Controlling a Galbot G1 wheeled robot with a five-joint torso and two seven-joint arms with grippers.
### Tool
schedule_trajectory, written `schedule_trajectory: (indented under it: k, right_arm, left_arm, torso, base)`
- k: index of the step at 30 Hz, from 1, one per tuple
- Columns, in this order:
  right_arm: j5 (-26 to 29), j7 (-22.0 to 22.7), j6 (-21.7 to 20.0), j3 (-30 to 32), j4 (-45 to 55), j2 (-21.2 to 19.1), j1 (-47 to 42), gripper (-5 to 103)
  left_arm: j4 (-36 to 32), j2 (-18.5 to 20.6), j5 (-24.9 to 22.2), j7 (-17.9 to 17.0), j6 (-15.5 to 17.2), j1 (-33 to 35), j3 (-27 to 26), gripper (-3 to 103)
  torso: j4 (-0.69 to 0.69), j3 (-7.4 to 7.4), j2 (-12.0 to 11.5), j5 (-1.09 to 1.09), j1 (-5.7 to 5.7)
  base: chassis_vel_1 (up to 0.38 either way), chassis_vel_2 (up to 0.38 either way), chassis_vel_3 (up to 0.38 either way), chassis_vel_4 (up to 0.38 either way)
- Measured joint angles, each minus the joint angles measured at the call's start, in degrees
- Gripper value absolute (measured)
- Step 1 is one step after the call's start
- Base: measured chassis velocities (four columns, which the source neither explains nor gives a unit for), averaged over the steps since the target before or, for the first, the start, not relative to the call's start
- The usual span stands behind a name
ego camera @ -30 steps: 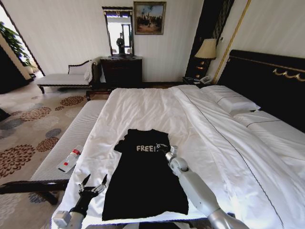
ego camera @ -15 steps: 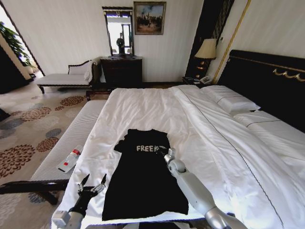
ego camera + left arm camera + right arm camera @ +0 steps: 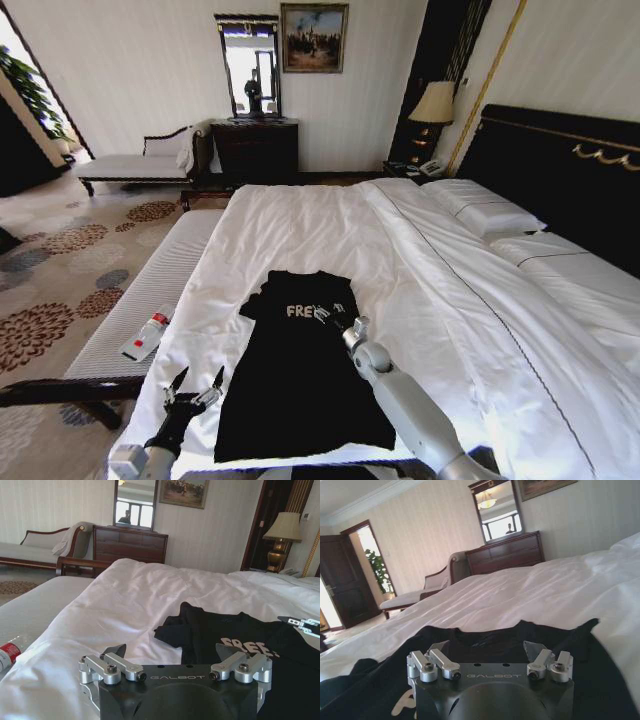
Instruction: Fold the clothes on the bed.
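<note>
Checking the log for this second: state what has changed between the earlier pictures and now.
The right gripper has slid leftward across the chest of the black short-sleeved soft-fabric T-shirt, now covering the end of its white lettering. Its fingers are open, holding nothing. The left gripper, the T-shirt and the white-sheeted bed stayed put.

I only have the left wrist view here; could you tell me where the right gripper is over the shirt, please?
Observer: The right gripper is open over the chest of the black T-shirt, covering the end of the white lettering.
Operator: Thank you. How does the shirt lie on the bed?
Observer: Flat and lengthwise near the foot of the bed, hem toward the robot.
Operator: And where is my own left gripper from above?
Observer: The left gripper is open just off the shirt's left edge, near the hem, over the white sheet.
</note>
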Motion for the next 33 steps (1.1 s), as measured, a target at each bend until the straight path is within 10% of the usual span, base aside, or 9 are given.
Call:
schedule_trajectory:
  k: [11, 22, 33]
  right_arm:
    - [1.72, 3.4, -0.05, 13.93, 13.76, -6.42, -13.9, 100]
    - [-4.16, 3.53, 3.95, 29.02, 22.88, -2.75, -30.02, 100]
    - [-6.58, 2.86, 4.52, 28.58, 24.25, -1.49, -34.57, 100]
  left_arm:
    - [6.7, 3.34, -11.14, -2.36, 5.31, -15.08, 5.55, 100]
    - [21.73, 8.67, -20.17, -3.55, 9.38, -37.57, 13.18, 100]
    - [32.21, 7.22, -29.86, -3.5, 13.63, -49.74, 13.19, 100]
  torso:
    - [-0.01, 0.0, 0.0, -0.01, 0.0]
    - [-0.03, 0.0, 0.0, -0.02, 0.0]
    - [-0.01, 0.0, 0.0, -0.01, 0.0]
  base:
    - [0.0, 0.0, 0.0, 0.0]
    - [0.0, 0.0, 0.0, 0.0]
    - [0.0, 0.0, 0.0, 0.0]
